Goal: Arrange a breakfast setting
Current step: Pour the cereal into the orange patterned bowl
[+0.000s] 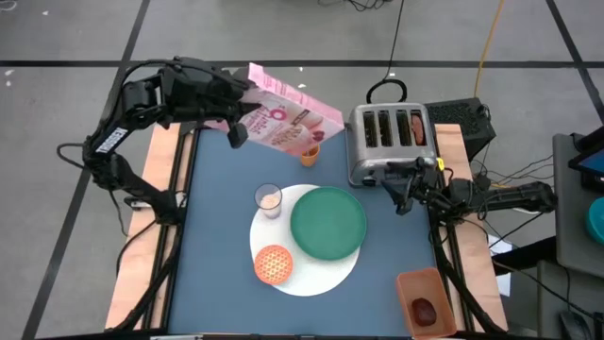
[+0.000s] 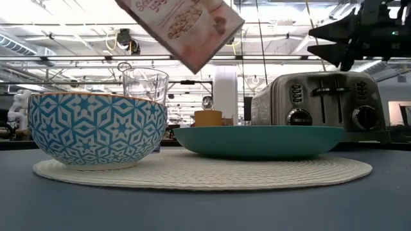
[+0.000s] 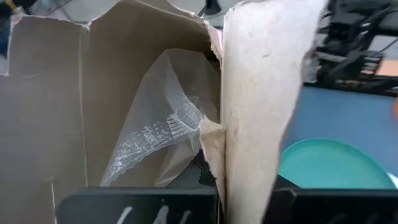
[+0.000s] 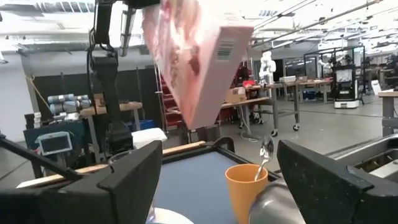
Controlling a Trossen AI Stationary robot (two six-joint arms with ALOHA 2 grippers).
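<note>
From above: left gripper (image 1: 229, 115) clamped on tilted cereal box (image 1: 288, 115), raised beyond mat (image 1: 307, 274); right gripper (image 1: 404, 192) spread apart beside toaster (image 1: 391, 142). At table level: box above glass (image 2: 145, 85), bowl (image 2: 96, 128). Right wrist: cup (image 4: 247, 184) just ahead, spoon (image 4: 265, 153) inside.

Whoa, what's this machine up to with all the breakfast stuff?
It is laying out a breakfast. The left hand holds the pink cereal box tilted in the air at the far side of the table. The right hand waits open beside the silver toaster. On the round white mat sit a green plate, a patterned cereal bowl and a small glass. An orange cup with a spoon stands near the toaster.
</note>
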